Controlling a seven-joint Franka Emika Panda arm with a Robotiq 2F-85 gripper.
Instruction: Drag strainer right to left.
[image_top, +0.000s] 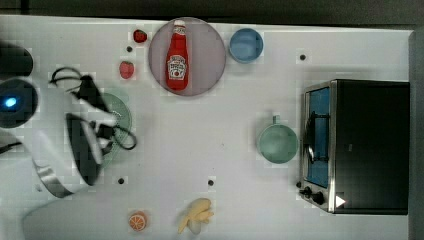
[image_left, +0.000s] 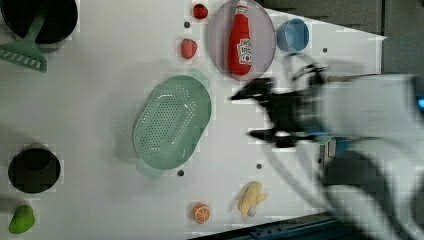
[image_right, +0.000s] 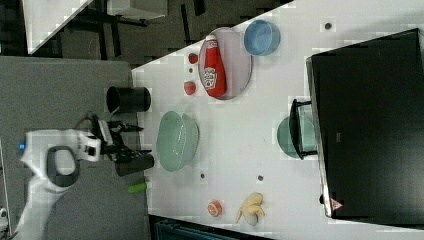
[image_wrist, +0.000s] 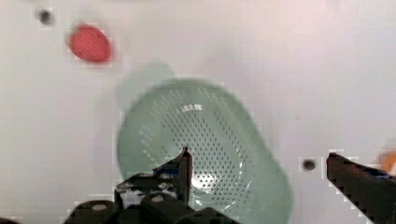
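The strainer (image_left: 172, 125) — a pale mint-green oval colander with a perforated bowl and small rim tabs — is seen lying upright on the white table (image_left: 110, 75), at the left of the top view and partly hidden there beneath the arm, with a strawberry (image_left: 188, 48) nearby and the plate (image_left: 217, 40) bearing the ketchup bottle (image_left: 240, 37) just beyond it. It is judged to be light, thin-walled plastic: stiff enough to be pushed or pulled by its rim, not fragile, but smooth-bottomed and likely to slide or swivel readily on so slick a surface. The rim wall or one of the end tabs is judged the best place to be taken hold of, one finger inside the bowl and one outside; a grip off the long axis could cause the piece to be turned rather than dragged. The gripper (image_wrist: 259, 170) is held above the strainer with its jaws spread wide and nothing between them — one finger is seen over the perforated bowl in the wrist view, the other beyond the rim. The tabletop is flat, glossy and studded with small dark bolt holes. Bare table is seen at the left view's left of the strainer, short of a dark cup (image_left: 34, 170) and a green scoop (image_left: 25, 52) at the far edge, so modest room for sliding is judged to be available.
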